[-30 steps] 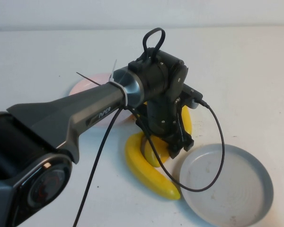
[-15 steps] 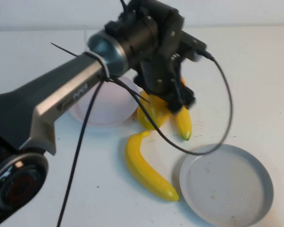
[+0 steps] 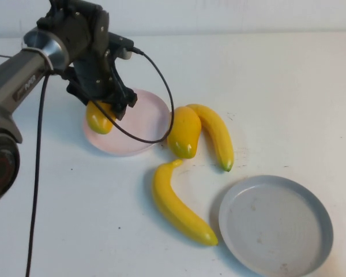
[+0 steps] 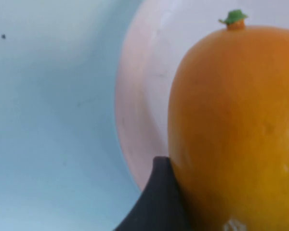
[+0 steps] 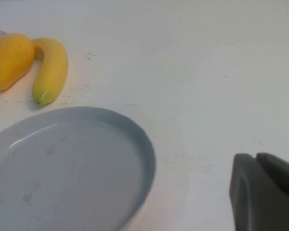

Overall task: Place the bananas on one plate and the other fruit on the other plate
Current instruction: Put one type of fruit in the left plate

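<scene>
Holding one mango (image 3: pixel 99 117) round its fat middle over the pink plate (image 3: pixel 144 124), upper left, left gripper (image 3: pixel 104 109) must squeeze firm cos it's smooth, slippery & hard; right gripper (image 5: pixel 265 192) shut.

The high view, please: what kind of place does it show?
Probably a robot test bench, not a kitchen: a plain white table holding only glossy fruit and two plates. The left gripper holds a mango over the pink plate; the right gripper, shut, waits near the grey-blue plate.
</scene>
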Motion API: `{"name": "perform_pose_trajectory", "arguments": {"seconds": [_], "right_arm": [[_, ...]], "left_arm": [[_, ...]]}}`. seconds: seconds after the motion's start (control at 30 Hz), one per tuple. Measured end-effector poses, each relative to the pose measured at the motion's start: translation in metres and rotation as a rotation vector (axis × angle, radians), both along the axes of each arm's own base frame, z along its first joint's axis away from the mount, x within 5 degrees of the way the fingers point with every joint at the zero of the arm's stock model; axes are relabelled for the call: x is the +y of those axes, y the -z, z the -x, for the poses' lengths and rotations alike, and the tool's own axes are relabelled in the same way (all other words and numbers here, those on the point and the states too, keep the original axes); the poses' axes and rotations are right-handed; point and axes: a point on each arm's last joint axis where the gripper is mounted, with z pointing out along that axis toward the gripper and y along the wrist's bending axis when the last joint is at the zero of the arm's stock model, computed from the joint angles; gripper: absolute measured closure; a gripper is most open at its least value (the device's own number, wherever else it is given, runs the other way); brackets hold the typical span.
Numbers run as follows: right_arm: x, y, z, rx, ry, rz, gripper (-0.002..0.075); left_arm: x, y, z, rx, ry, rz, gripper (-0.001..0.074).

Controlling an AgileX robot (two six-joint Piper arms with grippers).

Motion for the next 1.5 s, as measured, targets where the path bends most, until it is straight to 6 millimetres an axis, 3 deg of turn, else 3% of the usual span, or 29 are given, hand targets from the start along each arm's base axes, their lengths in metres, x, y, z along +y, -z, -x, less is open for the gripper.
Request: {"name": "perform_pose_trajectory", "arguments": {"seconds": [0.23, 0.47, 0.6, 0.77, 0.87, 1.0, 1.1, 1.23, 1.5], "right_arm": [[0.000, 0.000, 0.000, 0.000, 0.000, -0.002, 0.0742], [0.000, 0.000, 0.000, 0.000, 0.000, -0.002, 0.0742], [0.000, 0.000, 0.000, 0.000, 0.000, -0.002, 0.0742], [0.000, 0.000, 0.000, 0.000, 0.000, -0.002, 0.0742], [0.000, 0.000, 0.000, 0.000, 0.000, -0.002, 0.0742], [0.000, 0.000, 0.000, 0.000, 0.000, -0.002, 0.0742], [0.000, 0.000, 0.000, 0.000, 0.000, -0.002, 0.0742], [0.000, 0.000, 0.000, 0.000, 0.000, -0.002, 0.0742], [0.000, 0.000, 0.000, 0.000, 0.000, -0.002, 0.0742]], "left_arm": [[0.008, 0.021, -0.008, 0.040, -0.025, 0.027, 0.0174], [0.007, 0.022, -0.008, 0.049, -0.026, 0.032, 0.0067], [0.008, 0.012, -0.005, 0.038, -0.037, 0.039, 0.0066], [0.007, -0.019, 0.005, 0.000, -0.080, 0.085, 0.0066], [-0.007, -0.031, 0.014, -0.012, -0.058, 0.103, 0.0066], [-0.047, -0.034, 0.030, -0.017, 0.026, 0.122, 0.0066], [-0.083, -0.031, 0.044, -0.027, 0.105, 0.146, 0.0066], [-0.117, -0.022, 0.058, -0.026, 0.176, 0.170, 0.0066], [-0.130, -0.002, 0.058, -0.006, 0.175, 0.171, 0.0066]]}}
